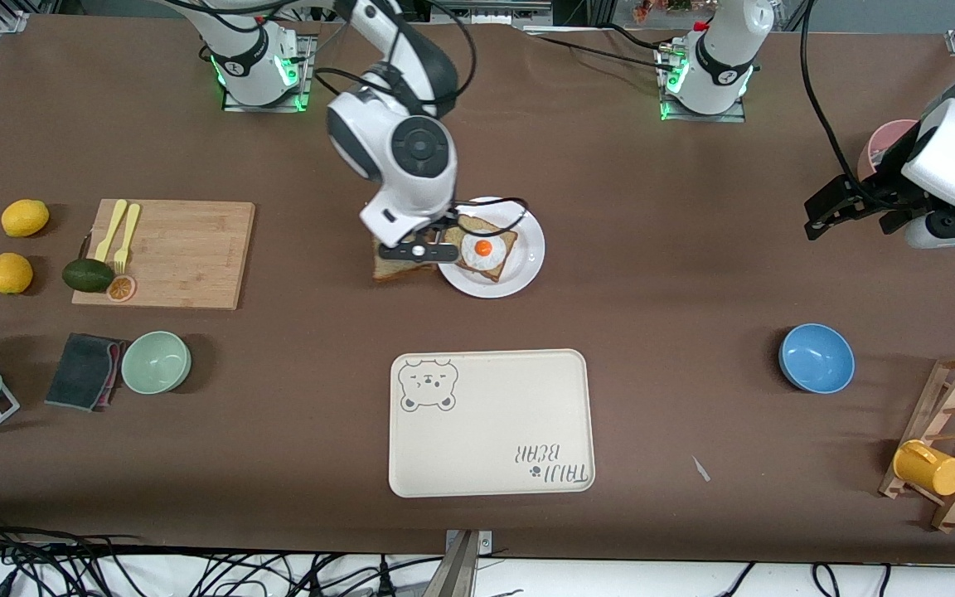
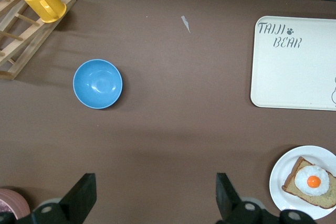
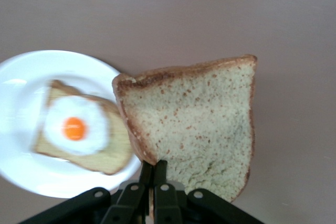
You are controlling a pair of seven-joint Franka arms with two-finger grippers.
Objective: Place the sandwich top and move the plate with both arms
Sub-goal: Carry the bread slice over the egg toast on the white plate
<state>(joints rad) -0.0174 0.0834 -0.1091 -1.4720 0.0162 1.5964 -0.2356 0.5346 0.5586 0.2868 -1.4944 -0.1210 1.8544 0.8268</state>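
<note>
My right gripper (image 1: 418, 250) is shut on the crust edge of the sandwich top (image 1: 395, 267), a plain speckled bread slice. It holds the slice well above the table, beside the white plate (image 1: 527, 264) on the side toward the right arm's end. In the right wrist view the fingers (image 3: 153, 169) pinch the slice (image 3: 199, 114), whose corner overlaps the plate's rim (image 3: 21, 77). A bread slice with a fried egg (image 1: 484, 249) lies on the plate. My left gripper (image 1: 826, 211) waits open and empty above the table at the left arm's end (image 2: 155, 182).
A cream bear tray (image 1: 490, 423) lies nearer the front camera than the plate. A blue bowl (image 1: 816, 358) and a wooden rack with a yellow cup (image 1: 929, 467) are toward the left arm's end. A cutting board (image 1: 171, 253), lemons and a green bowl (image 1: 156, 361) are toward the right arm's end.
</note>
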